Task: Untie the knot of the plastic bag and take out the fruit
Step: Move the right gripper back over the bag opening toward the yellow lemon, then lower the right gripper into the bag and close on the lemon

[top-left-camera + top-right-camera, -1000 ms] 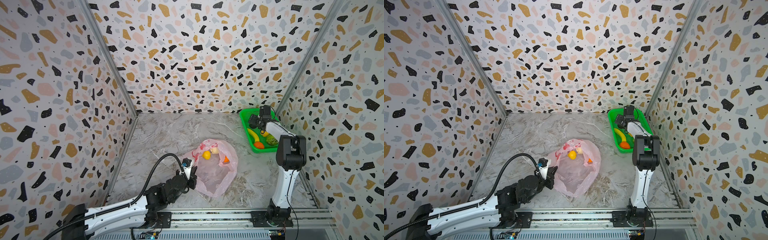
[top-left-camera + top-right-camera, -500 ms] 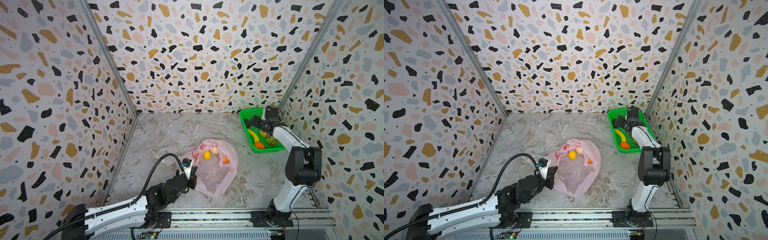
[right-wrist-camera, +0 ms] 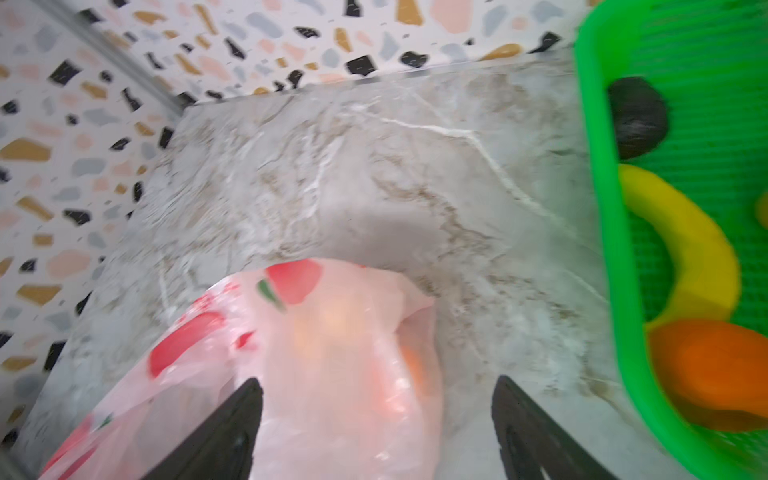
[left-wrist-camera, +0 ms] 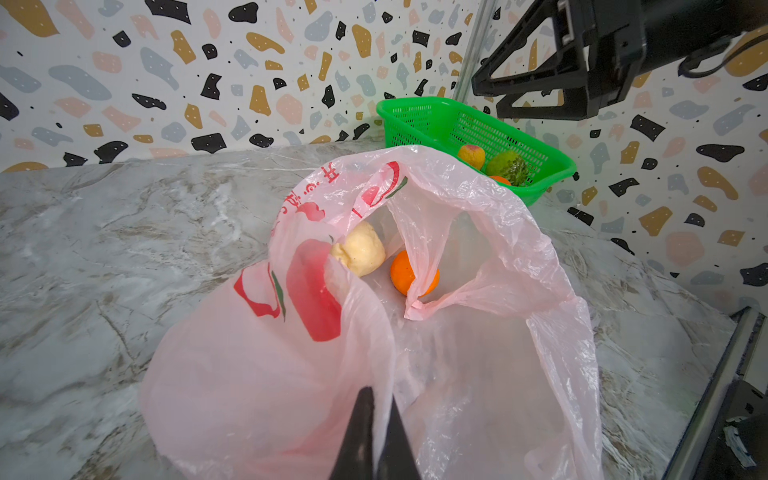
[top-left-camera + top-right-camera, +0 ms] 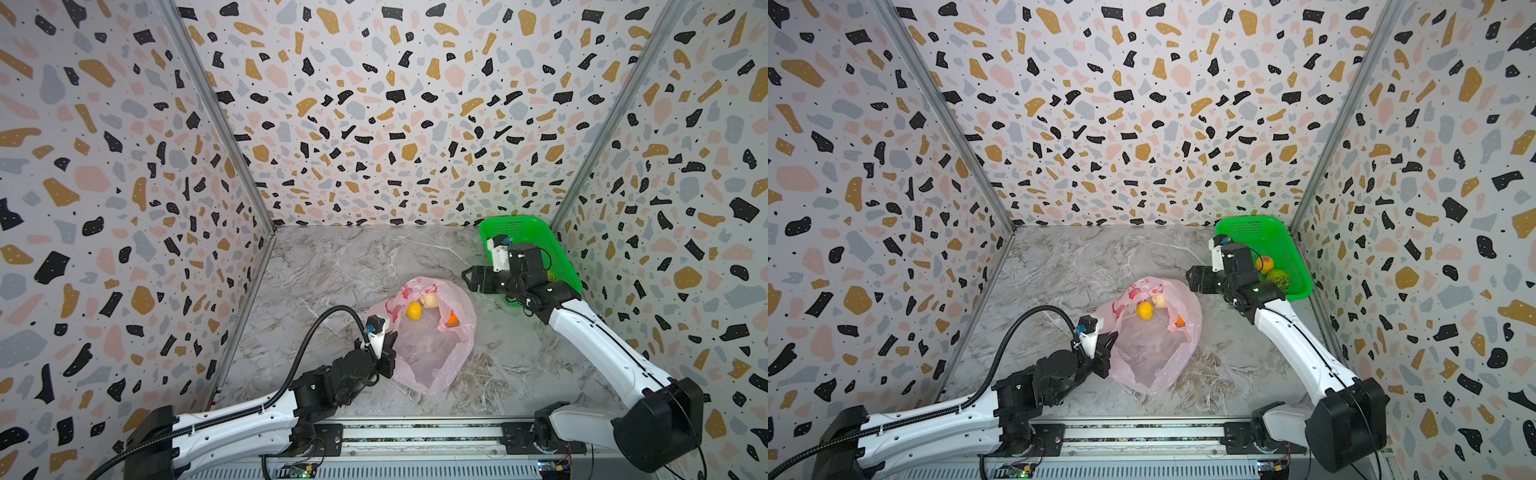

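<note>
Open pink bag [image 5: 432, 357] lies on bench [image 5: 332, 266], three fruit [image 5: 413, 310] inside. Left hand [image 5: 391, 351] pinches its edge; right hand [image 5: 465, 279] spread near basket [image 5: 528, 232].

I sit in a lab test booth: terrazzo-print panels [image 5: 374, 104] box in a marble-look tabletop [image 5: 353, 266], and I am bolted to a metal rail [image 5: 415, 432] beside what may be small bare circuit boards [image 5: 300, 471].

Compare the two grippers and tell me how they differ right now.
The left gripper is shut, pinching the plastic bag at its edge; the right gripper is wide open and empty. The left gripper sits low against the bag; the right gripper hangs above the table between bag and green basket. Both have black fingers.
</note>
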Controlling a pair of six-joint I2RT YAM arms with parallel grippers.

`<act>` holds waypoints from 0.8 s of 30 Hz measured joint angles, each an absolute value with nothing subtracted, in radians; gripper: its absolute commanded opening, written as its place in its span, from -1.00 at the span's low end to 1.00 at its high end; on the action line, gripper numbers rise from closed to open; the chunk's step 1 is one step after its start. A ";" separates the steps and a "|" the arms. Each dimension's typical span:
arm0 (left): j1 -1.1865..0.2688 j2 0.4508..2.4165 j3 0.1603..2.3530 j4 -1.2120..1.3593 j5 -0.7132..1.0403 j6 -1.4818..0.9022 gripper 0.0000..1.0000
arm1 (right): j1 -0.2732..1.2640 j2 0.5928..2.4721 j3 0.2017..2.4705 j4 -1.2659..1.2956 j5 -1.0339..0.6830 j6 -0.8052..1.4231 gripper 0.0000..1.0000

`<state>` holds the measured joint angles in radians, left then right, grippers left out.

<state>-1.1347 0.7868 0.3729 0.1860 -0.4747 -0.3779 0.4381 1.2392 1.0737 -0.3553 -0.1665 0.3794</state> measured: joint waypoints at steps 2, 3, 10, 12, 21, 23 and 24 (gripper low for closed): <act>-1.134 0.788 0.373 0.187 -0.475 -0.378 -1.00 | 0.529 1.228 1.074 -0.367 -0.162 0.381 0.73; -1.134 0.788 0.373 0.187 -0.476 -0.378 -1.00 | 0.564 1.228 1.073 -0.371 -0.156 0.383 0.73; -1.134 0.782 0.373 0.187 -0.481 -0.379 -1.00 | 0.786 1.304 1.020 -0.337 -0.110 0.388 0.71; -1.134 0.780 0.373 0.186 -0.485 -0.379 -1.00 | 0.813 1.343 0.992 -0.313 -0.101 0.392 0.71; -1.134 0.773 0.373 0.181 -0.502 -0.379 -1.00 | 0.878 1.465 0.878 -0.165 -0.064 0.407 0.55; -1.135 0.773 0.373 0.181 -0.503 -0.379 -1.00 | 0.883 1.493 0.874 -0.132 -0.059 0.416 0.52; -1.135 0.773 0.373 0.181 -0.503 -0.379 -1.00 | 0.884 1.508 0.873 -0.114 -0.057 0.420 0.50</act>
